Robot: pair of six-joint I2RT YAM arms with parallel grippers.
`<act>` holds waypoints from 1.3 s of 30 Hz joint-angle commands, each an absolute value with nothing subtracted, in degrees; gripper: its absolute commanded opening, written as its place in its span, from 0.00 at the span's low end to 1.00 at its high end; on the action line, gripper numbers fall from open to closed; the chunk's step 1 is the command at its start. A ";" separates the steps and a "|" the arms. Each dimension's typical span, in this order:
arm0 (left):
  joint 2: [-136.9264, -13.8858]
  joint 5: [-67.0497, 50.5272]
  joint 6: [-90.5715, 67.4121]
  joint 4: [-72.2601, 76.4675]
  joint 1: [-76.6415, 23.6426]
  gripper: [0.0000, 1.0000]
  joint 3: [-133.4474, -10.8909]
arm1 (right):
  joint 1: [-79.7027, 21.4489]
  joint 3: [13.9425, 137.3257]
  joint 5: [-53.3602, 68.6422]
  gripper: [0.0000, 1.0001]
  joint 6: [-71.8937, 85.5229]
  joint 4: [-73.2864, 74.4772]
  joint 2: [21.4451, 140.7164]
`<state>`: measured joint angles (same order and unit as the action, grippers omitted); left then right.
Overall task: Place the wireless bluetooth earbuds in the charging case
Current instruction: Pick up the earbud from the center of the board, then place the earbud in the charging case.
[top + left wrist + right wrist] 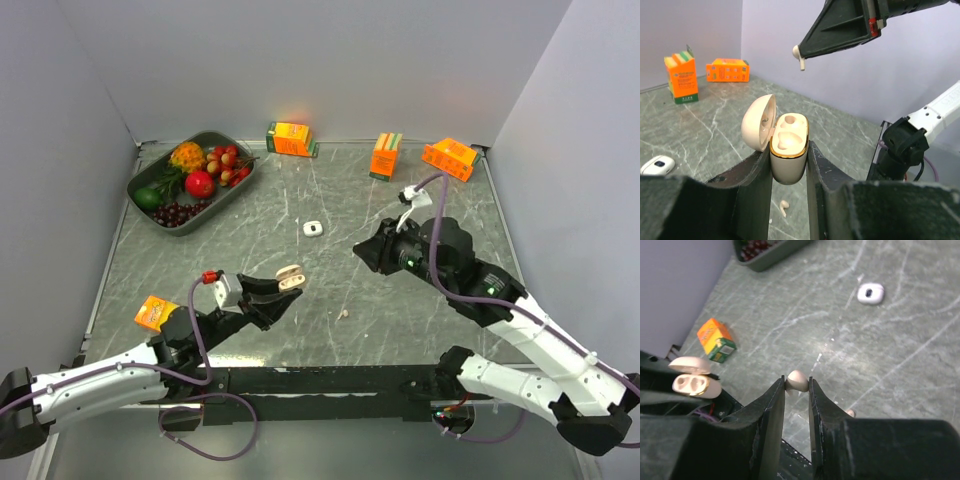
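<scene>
Marbled grey table [420, 200], walled in. One earbud [798, 380] pinched in right gripper [796, 385], aloft over table's middle. Second earbud [343, 313] loose near front edge. Open-lidded case [788, 145] clamped upright in left gripper [788, 152], front-left. White pod [314, 228] mid-table.

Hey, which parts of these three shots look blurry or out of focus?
Left wrist: the charging case is crisp, the dark foreground blurs. Right wrist: the pinched earbud is sharp, the black foreground soft. Top external: evenly lit, sharp throughout.
</scene>
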<state>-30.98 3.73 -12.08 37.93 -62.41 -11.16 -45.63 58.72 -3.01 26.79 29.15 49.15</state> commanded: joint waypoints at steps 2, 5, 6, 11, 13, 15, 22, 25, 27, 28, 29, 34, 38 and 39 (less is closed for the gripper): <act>-31.90 3.08 -9.85 43.77 -62.75 0.01 -13.97 | -45.97 61.45 3.50 0.20 22.59 23.32 45.62; -33.22 2.38 -9.14 46.57 -62.67 0.01 -13.19 | -45.97 55.67 7.89 0.19 21.71 16.90 42.02; -33.57 2.03 -8.62 47.37 -62.67 0.01 -12.92 | -45.97 54.24 9.22 0.17 21.54 12.61 40.18; -36.47 -0.52 -5.99 50.45 -62.67 0.01 -12.30 | -47.19 51.15 14.67 0.13 17.94 7.12 38.67; -37.87 -1.14 -5.36 51.06 -62.67 0.01 -12.48 | -49.04 51.59 13.89 0.09 17.06 8.00 39.64; -38.93 -1.58 -4.66 50.71 -62.67 0.01 -13.53 | -51.49 51.59 11.88 0.05 16.00 8.09 40.51; -43.68 -3.43 -4.31 49.75 -62.75 0.01 -16.52 | -58.97 52.38 3.78 0.00 14.06 7.65 44.29; -44.21 -4.13 -4.13 48.87 -62.67 0.01 -17.05 | -59.85 51.69 2.21 0.00 13.98 6.95 45.17; -44.38 -4.57 -4.22 48.96 -62.67 0.01 -16.96 | -60.03 50.81 1.15 0.00 13.97 6.77 45.44; -44.38 -4.74 -4.31 48.96 -62.67 0.01 -16.88 | -60.29 50.37 0.79 0.00 13.97 5.90 45.53; -44.47 -4.83 -4.39 49.04 -62.67 0.01 -16.96 | -60.38 49.93 0.27 0.00 14.06 5.45 45.35; -44.56 -5.45 -4.57 49.04 -62.67 0.01 -16.87 | -61.08 47.29 -2.63 0.00 14.24 2.73 44.56; -44.47 -5.45 -4.75 49.22 -62.67 0.01 -16.87 | -61.52 47.29 -3.69 0.00 13.97 2.46 44.82; -44.39 -5.45 -4.83 49.31 -62.75 0.01 -16.87 | -61.70 47.20 -4.04 0.00 13.89 2.37 44.91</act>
